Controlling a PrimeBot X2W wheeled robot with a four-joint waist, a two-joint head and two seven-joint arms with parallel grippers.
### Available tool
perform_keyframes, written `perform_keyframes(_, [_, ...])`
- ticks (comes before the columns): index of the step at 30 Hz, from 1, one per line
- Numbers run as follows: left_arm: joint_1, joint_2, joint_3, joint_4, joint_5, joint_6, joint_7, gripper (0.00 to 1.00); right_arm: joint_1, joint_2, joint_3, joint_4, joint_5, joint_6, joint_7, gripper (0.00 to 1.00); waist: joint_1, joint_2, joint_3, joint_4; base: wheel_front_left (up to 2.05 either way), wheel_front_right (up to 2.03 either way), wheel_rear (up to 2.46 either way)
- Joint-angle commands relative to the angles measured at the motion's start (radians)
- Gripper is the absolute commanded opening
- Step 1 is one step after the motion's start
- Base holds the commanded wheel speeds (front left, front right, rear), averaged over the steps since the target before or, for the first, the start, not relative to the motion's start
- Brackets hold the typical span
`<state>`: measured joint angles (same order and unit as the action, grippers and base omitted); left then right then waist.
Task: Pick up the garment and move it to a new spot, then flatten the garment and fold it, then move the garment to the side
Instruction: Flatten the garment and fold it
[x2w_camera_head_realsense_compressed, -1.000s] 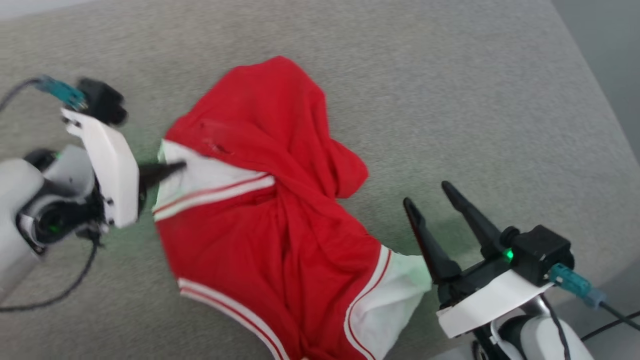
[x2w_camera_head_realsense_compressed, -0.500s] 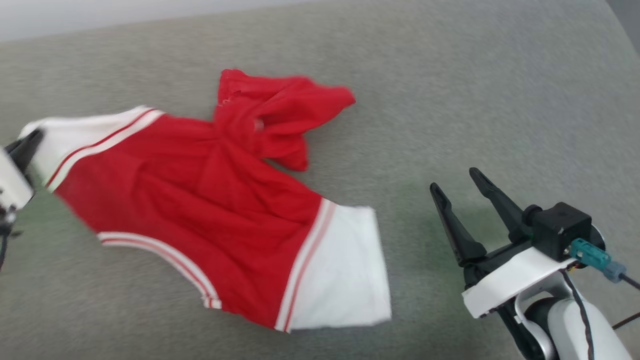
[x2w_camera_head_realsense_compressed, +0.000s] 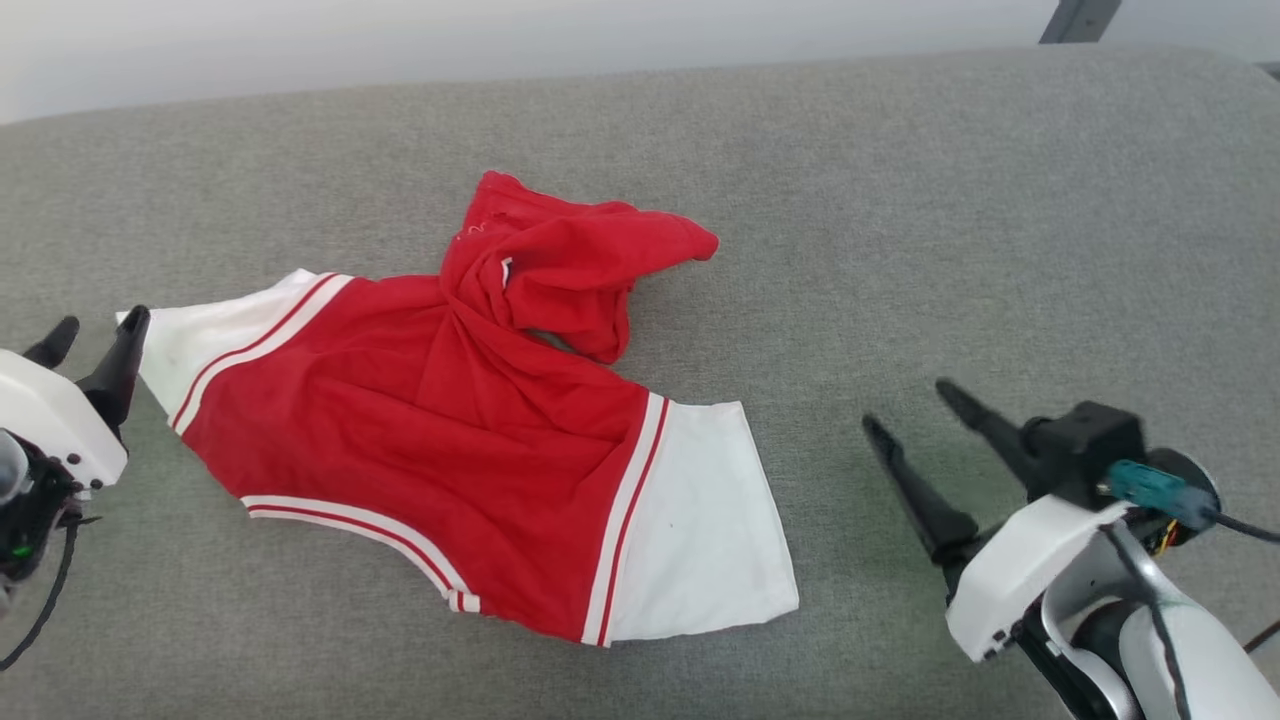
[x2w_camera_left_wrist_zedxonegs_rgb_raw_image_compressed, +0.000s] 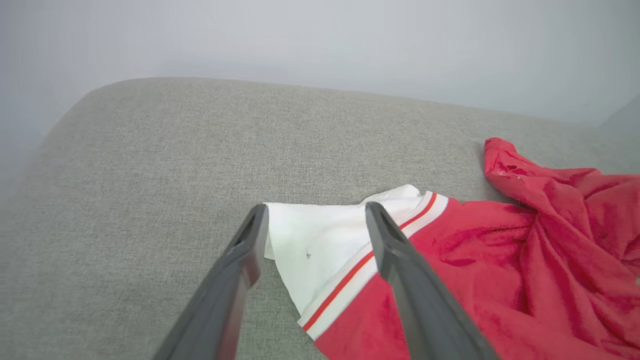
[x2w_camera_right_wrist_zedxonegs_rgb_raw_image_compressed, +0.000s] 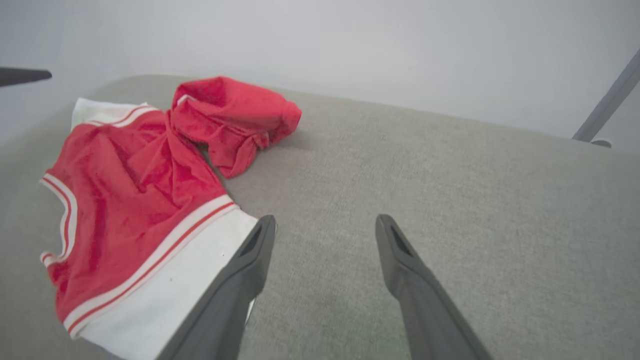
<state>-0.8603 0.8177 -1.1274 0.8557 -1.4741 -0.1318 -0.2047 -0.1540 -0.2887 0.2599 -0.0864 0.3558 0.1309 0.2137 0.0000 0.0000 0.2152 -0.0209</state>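
The garment (x2w_camera_head_realsense_compressed: 430, 430), a red shirt with white sleeve ends, lies spread on the grey cushion surface (x2w_camera_head_realsense_compressed: 900, 200), its lower body bunched in a heap at the far side. My left gripper (x2w_camera_head_realsense_compressed: 95, 335) is open at the left white sleeve end (x2w_camera_left_wrist_zedxonegs_rgb_raw_image_compressed: 310, 240), which lies between and beneath its fingers, released. To the right of the other white sleeve (x2w_camera_head_realsense_compressed: 700, 530) my right gripper (x2w_camera_head_realsense_compressed: 910, 405) hovers open over bare fabric. In the right wrist view the garment (x2w_camera_right_wrist_zedxonegs_rgb_raw_image_compressed: 135, 185) sits left of the open right gripper (x2w_camera_right_wrist_zedxonegs_rgb_raw_image_compressed: 325, 227).
The grey cushion reaches a pale wall (x2w_camera_head_realsense_compressed: 500, 40) at the back. A dark metal leg (x2w_camera_head_realsense_compressed: 1075, 20) shows at the top right. Bare cushion stretches to the right of the garment and in front of it.
My left gripper pulled the left sleeve outward, spreading the shirt, then opened and let the sleeve go. The head camera shifted. The right gripper stayed open beside the right sleeve.
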Motion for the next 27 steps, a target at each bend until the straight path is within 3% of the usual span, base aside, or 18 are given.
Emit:
perform_keyframes(1, [0.016, 0.0, -0.003, -0.005, 0.026, 0.002, -0.023, 1.0, -0.006, -0.015, 0.013, 0.005, 0.008, 0.0, 0.032, 1.0, 0.0, 0.0, -0.006, 0.006, 0.0, 0.0, 0.0])
perform_keyframes(5, [0.024, -0.028, 0.04, -0.013, 0.109, 0.002, -0.06, 1.0, -0.008, -0.05, 0.034, 0.014, 0.043, 0.0, 0.182, 1.0, 0.0, 0.0, -0.019, 0.03, 0.0, 0.0, 0.0])
perform_keyframes(8, [0.058, -0.06, 0.186, -0.061, 0.242, 0.004, -0.061, 1.0, -0.015, -0.083, 0.047, 0.006, 0.068, 0.0, 0.293, 1.0, 0.0, 0.0, -0.021, 0.061, 0.0, 0.0, 0.0])
perform_keyframes(16, [0.395, -0.234, 0.607, -0.336, 0.675, 0.097, -0.06, 1.0, -0.026, -0.136, 0.04, -0.015, 0.128, 0.0, 0.548, 1.0, 0.0, 0.0, -0.024, 0.163, 0.0, 0.0, 0.0])
perform_keyframes(27, [0.716, -0.478, 1.005, -0.585, 1.028, 0.042, -0.06, 1.0, -0.101, -0.099, 0.024, 0.051, 0.148, 0.0, 0.765, 1.0, 0.0, 0.0, 0.008, 0.26, 0.0, 0.0, 0.0])
